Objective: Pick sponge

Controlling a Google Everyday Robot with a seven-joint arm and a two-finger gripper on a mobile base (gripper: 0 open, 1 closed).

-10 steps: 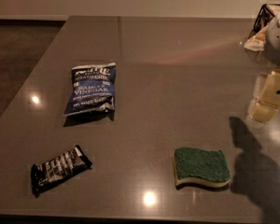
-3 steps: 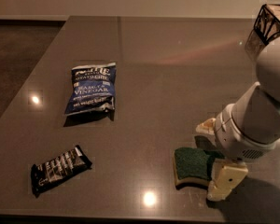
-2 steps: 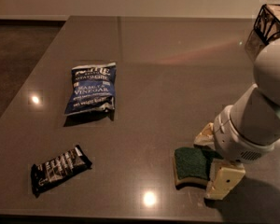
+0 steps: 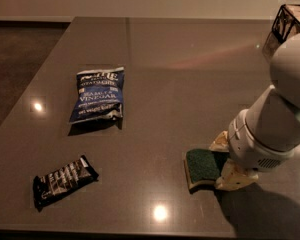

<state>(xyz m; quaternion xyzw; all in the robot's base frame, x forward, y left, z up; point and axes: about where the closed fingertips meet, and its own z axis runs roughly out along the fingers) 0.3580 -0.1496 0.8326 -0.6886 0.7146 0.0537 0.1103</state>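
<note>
The sponge (image 4: 202, 165), with a dark green top and a pale yellow base, lies flat on the table near the front right. My gripper (image 4: 226, 160) comes down over its right end. One pale finger (image 4: 220, 141) presses its far side and the other finger (image 4: 234, 177) presses its near side, so the gripper is shut on the sponge. The white wrist hides the sponge's right half.
A blue chip bag (image 4: 97, 96) lies at mid-left and a black snack bar wrapper (image 4: 62, 180) at the front left. The grey table (image 4: 180, 69) ends close in front of the sponge. An object (image 4: 286, 20) stands at the far right corner.
The arm came down from the far right onto the sponge. In the last second the near finger moved in against the sponge's near side, narrowing the gap.
</note>
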